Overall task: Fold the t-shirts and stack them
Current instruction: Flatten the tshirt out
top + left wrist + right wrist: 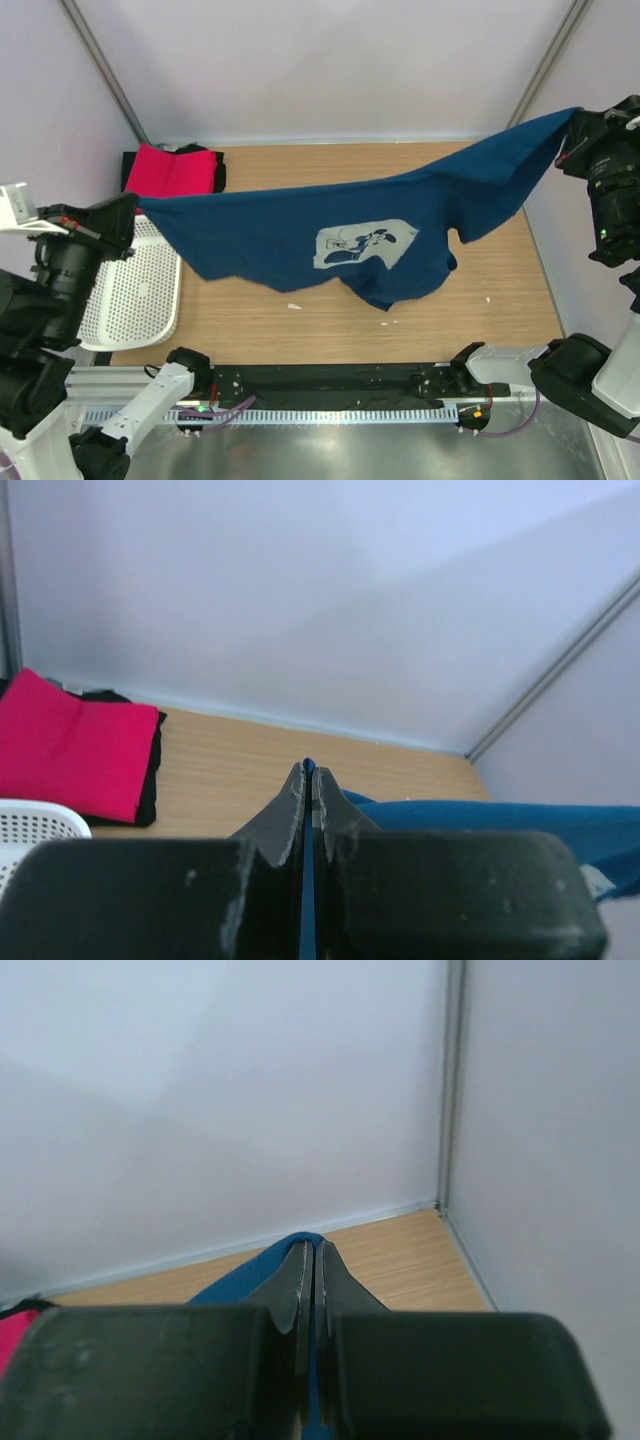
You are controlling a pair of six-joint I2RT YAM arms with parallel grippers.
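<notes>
A dark navy blue t-shirt with a white cartoon chest print hangs stretched in the air above the wooden counter. The left fingers are clamped on its left edge, a strip of blue cloth showing between them. The right fingers are clamped on its far right corner, held higher. The shirt's middle sags low over the counter. At the back left, a folded pink-red t-shirt lies on a black t-shirt. A white perforated basket sits at the left edge.
</notes>
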